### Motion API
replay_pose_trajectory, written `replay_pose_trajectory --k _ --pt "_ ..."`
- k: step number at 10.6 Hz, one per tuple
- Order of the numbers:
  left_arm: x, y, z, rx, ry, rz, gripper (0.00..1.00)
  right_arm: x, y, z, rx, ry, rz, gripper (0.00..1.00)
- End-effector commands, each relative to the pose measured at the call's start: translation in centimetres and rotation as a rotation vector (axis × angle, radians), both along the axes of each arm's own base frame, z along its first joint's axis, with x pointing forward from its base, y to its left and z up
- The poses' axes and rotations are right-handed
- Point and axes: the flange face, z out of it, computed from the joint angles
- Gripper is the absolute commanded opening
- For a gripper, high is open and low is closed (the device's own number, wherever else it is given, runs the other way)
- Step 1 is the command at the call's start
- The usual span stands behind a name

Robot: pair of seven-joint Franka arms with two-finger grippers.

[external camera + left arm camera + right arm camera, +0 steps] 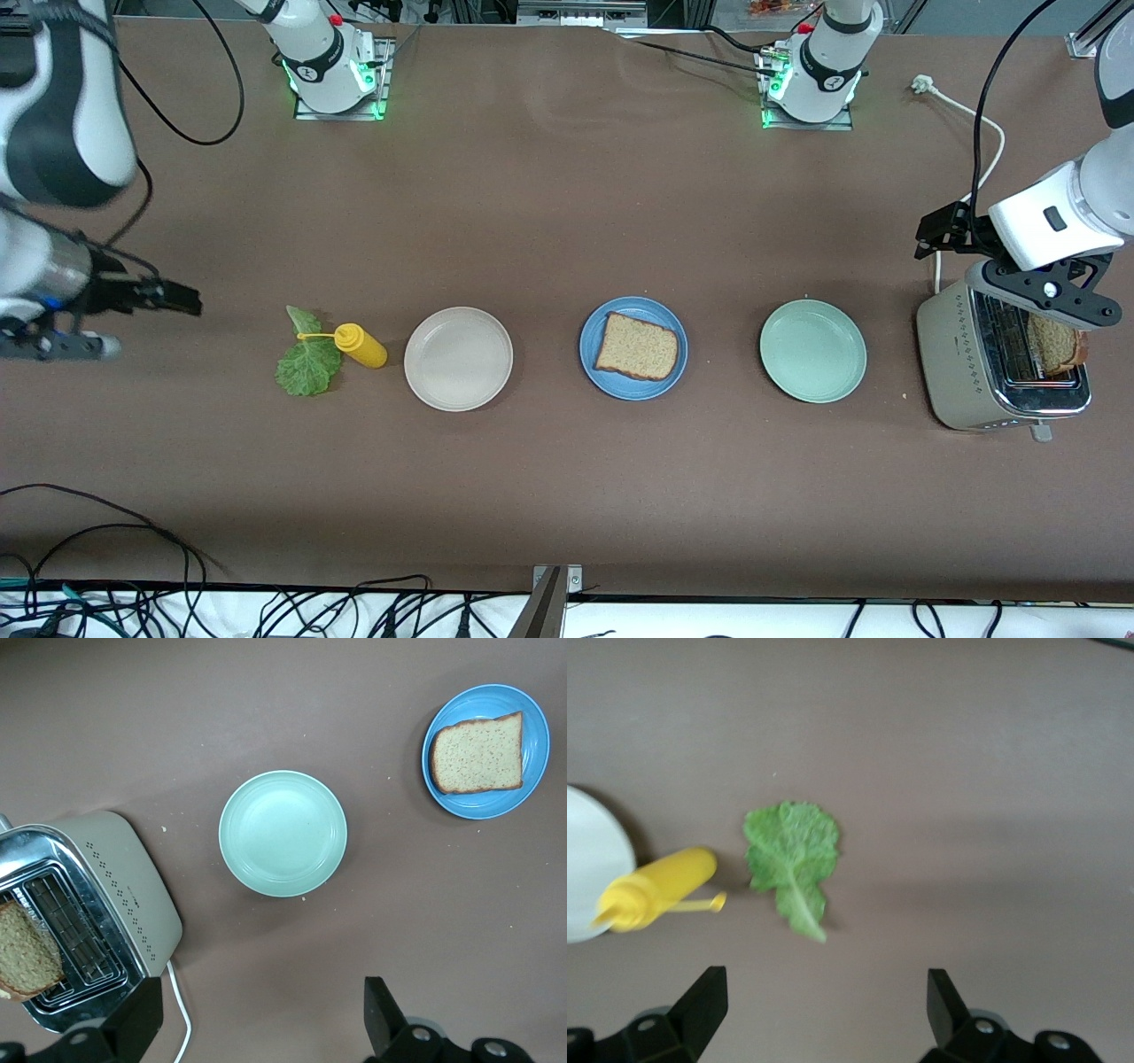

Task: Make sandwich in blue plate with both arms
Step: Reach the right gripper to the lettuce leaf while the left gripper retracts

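Brown bread slice on the blue plate; we see left end effector and right end effector spread, empty.

The brown tabletop carries a row of things. From the right arm's end: a lettuce leaf lying flat, a yellow squeeze bottle on its side touching the leaf at the leaf's 2 o'clock, an off-white plate, a blue plate, a pale green plate, and a beige toaster at the left arm's end. A white cord runs from the toaster's 12 o'clock. Both arm bases are mounted on the tabletop.
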Motion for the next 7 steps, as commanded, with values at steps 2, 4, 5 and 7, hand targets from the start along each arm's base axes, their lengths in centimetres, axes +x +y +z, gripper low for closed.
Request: replay_pose_trajectory --k 2,4,5,7 --pt "-1.8 0.3 0.3 0.043 0.041 0.02 1.0 2.8 1.9 -7.3 0.001 0.01 0.036 1.0" --pt "-2.1 -1.0 0.7 0.057 0.033 0.019 1.0 3.8 2.5 -11.1 -0.004 0.009 0.061 1.0" --pt "-2.6 -0.2 1.4 0.016 0.024 0.057 1.0 4.3 2.8 -12.2 -0.006 -0.014 0.068 1.0" --pt "-4.6 0.9 2.7 -0.032 -0.081 0.094 1.0 4.7 3.0 -15.6 0.012 -0.012 0.069 1.0"
